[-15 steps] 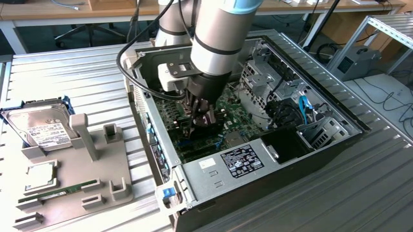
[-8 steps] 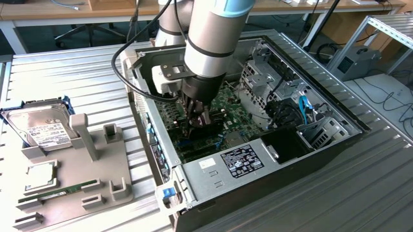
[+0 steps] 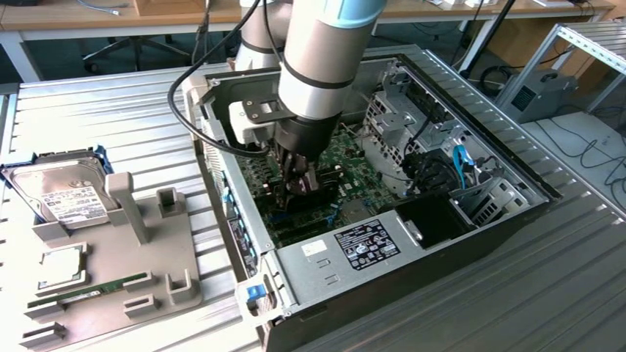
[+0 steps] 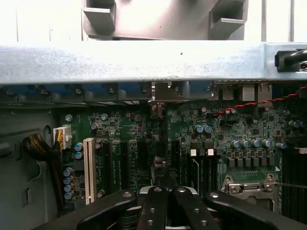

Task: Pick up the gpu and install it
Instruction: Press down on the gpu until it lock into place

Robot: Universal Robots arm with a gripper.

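A: What's on the grey parts holder (image 3: 146,282)?
B: Silver labelled hard drive (image 3: 64,198) at its far end, CPU chip (image 3: 61,264) nearer, green RAM stick (image 3: 93,290) slotted flat beside it

A: And the open PC case (image 3: 509,187)?
B: Green motherboard (image 4: 144,139), white slot (image 4: 88,167), blue capacitors (image 4: 249,143), labelled power supply (image 3: 367,246)

A: The exterior view is evenly lit from overhead, with soft daylight tones. The ribbed metal table (image 3: 117,110) glares nearly white on the exterior view's left.

B: And inside the computer case (image 3: 430,242)?

A: Dimmer; the arm (image 3: 318,66) shades the motherboard (image 3: 342,158) beneath it.

B: The wrist view?

A: Dark over the board, while the case's metal rail (image 4: 144,62) and the grey fixture (image 4: 163,19) beyond it wash out. The near gripper fingers (image 4: 153,211) are fairly sharp and mostly black.
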